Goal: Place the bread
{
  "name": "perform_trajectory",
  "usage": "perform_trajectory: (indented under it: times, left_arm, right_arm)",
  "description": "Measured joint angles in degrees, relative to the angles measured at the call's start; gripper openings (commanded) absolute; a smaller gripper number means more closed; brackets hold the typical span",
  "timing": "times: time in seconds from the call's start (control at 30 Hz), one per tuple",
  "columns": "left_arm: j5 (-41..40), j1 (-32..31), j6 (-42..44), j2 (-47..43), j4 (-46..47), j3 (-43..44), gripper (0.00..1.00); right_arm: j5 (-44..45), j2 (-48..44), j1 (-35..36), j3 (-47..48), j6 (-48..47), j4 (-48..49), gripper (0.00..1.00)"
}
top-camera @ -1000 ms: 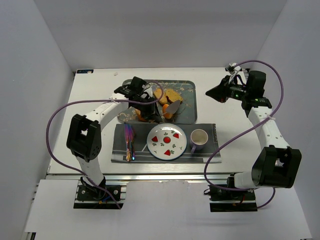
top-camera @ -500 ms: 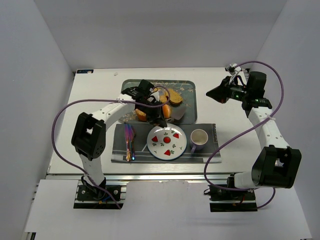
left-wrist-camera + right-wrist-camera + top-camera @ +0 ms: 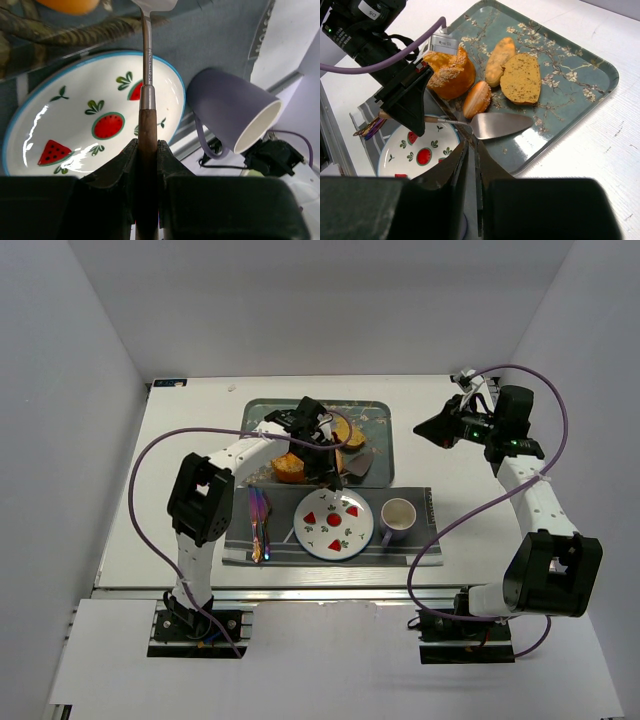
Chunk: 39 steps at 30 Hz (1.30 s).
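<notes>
The bread [image 3: 500,59], a long golden-tan roll, lies on the patterned teal tray [image 3: 580,75] between the large round bun [image 3: 449,75] and a flat slice [image 3: 521,78]. A smaller orange oval piece [image 3: 477,98] lies just in front of it. My left gripper [image 3: 323,468] is shut on the wooden handle of a metal spatula [image 3: 147,135] above the watermelon plate [image 3: 177,95]. The spatula's blade [image 3: 506,124] is empty and rests over the tray's near part, beside the orange piece. My right gripper [image 3: 424,427] is shut and empty, raised to the right of the tray.
The watermelon plate [image 3: 352,540] sits on a grey placemat [image 3: 425,540] with a purple mug [image 3: 398,518] to its right and iridescent cutlery [image 3: 258,522] to its left. The tray [image 3: 378,425] lies just behind the mat.
My left arm has moved slightly right and down with the spatula. The right arm has not moved.
</notes>
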Motion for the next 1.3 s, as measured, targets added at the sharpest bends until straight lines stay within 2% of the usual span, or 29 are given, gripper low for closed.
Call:
perform_trajectory:
  times: [0.33,0.67,1.3]
  left_arm:
    - [-5.4,0.0,-2.3,0.0,-0.1,0.6,0.0]
    - [-7.3,-0.3,-2.4,-0.6,-0.8,-0.5,0.0]
    - [-11.8,-0.3,-2.3,-4.4,-8.3,-0.9,0.0]
  right_arm:
    - [-0.1,0.0,-0.5,-0.3,0.4,0.4,0.16]
    - [-0.3,0.0,-0.7,-0.3,1.5,1.6,0.16]
    - [-1.4,0.0,-0.8,-0.6,2.4,3.0,0.16]
